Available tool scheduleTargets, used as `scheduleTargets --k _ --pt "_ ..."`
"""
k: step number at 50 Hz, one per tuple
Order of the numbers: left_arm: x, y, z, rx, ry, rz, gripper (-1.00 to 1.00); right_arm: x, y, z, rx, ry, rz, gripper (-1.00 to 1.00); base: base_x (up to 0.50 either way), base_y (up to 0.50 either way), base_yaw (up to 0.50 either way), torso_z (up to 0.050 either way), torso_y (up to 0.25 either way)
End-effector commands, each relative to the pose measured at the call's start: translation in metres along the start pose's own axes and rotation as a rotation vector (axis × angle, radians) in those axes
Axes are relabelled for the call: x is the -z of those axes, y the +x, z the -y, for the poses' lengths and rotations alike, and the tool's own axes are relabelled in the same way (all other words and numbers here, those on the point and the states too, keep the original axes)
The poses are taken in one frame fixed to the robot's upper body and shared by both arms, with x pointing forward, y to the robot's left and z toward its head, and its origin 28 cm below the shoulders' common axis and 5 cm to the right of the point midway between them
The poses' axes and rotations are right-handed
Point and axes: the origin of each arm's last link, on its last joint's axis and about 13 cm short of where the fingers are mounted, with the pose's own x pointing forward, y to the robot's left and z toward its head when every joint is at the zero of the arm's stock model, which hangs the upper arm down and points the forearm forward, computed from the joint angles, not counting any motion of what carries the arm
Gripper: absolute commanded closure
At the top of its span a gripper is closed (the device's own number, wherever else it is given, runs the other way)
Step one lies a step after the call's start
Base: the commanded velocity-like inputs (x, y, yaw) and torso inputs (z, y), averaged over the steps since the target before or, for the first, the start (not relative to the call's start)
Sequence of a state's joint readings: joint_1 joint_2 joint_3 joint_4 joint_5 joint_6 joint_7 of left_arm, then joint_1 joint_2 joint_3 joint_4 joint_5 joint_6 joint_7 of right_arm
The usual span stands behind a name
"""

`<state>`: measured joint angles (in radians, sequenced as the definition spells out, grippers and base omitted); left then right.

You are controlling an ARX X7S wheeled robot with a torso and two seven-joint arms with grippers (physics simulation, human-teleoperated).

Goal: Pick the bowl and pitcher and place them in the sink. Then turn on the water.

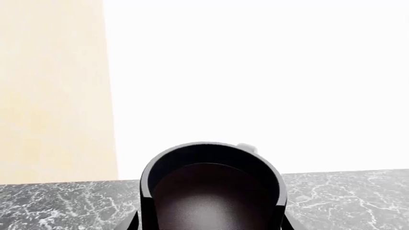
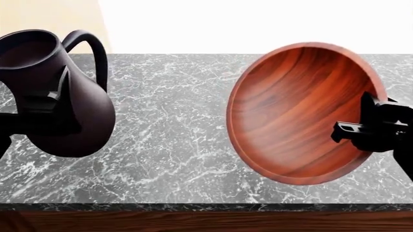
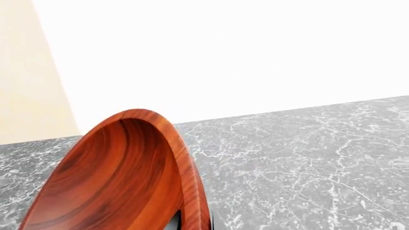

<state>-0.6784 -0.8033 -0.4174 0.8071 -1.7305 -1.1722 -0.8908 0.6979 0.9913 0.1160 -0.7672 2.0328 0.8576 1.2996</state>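
The dark brown-purple pitcher hangs upright above the marbled counter at the left, handle toward the back. My left gripper is shut on its neck. In the left wrist view the pitcher's open mouth fills the space between the fingers of the left gripper. At the right, the reddish-brown wooden bowl is held up on edge, its hollow facing left. My right gripper is shut on its right rim. In the right wrist view the bowl shows with the right gripper pinching its rim. The sink and the water are out of view.
A black-and-white marbled counter stretches under both arms, with its front edge and a wooden front close to me. Behind it stand a beige wall at the left and a bright white background.
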Motion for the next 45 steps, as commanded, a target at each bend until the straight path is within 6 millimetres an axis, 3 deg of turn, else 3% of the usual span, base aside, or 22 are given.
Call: scheduleTargets --k 1,45 --pt "-0.0049 0.0004 -0.0017 -0.029 -0.014 0.042 1.0 -0.0019 -0.0013 0.0004 0.005 -0.004 0.041 1.0 0.0 0.0 0.0 0.0 0.0" --pt "-0.0088 0.0004 -0.002 -0.03 -0.012 0.047 1.0 -0.0012 0.0025 -0.0031 0.004 -0.028 0.039 1.0 0.0 0.0 0.48 0.001 0.002"
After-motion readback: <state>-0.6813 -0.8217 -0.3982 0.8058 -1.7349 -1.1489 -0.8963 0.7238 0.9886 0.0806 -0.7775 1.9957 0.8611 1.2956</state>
